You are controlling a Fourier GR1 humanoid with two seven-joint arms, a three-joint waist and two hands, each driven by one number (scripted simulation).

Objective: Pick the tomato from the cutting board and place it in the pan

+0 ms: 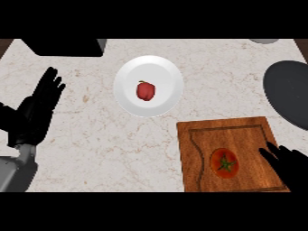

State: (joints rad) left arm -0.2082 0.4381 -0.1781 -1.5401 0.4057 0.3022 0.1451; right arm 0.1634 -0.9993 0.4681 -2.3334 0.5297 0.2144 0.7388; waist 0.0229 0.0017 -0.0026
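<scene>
Black left hand (35, 113): at the left edge of the counter (89, 140), fingers straight and pointing to the far side, resting, holding nothing.
White plate (164, 71): in the middle of the counter, carrying a small red bell pepper (146, 90); it is no part of the task and sits apart from the board.
Wooden cutting board (209, 135): near right, flat on the counter, with a groove running round its face.
Tomato (225, 163): lies on the near half of the cutting board, about midway across it, with its green stem star facing up; nothing touches it.
Tomato handling: likely light, round and smooth-skinned, so it may roll on the board or slip out sideways. The flesh is probably soft under a thin skin, easily bruised by a pinch at one spot. It is best taken from above round its widest part, fingers on one flank and thumb on the opposite flank, clear of the stem.
Right hand (297, 169): near right corner, over the right edge of the cutting board, just beside the tomato and not touching it; its fingers are spread and fairly straight, clamped on nothing.
Dark pan (301, 90): far right, beyond the cutting board, partly cut off by the view's edge. The carry would run to the far side and a little right.
</scene>
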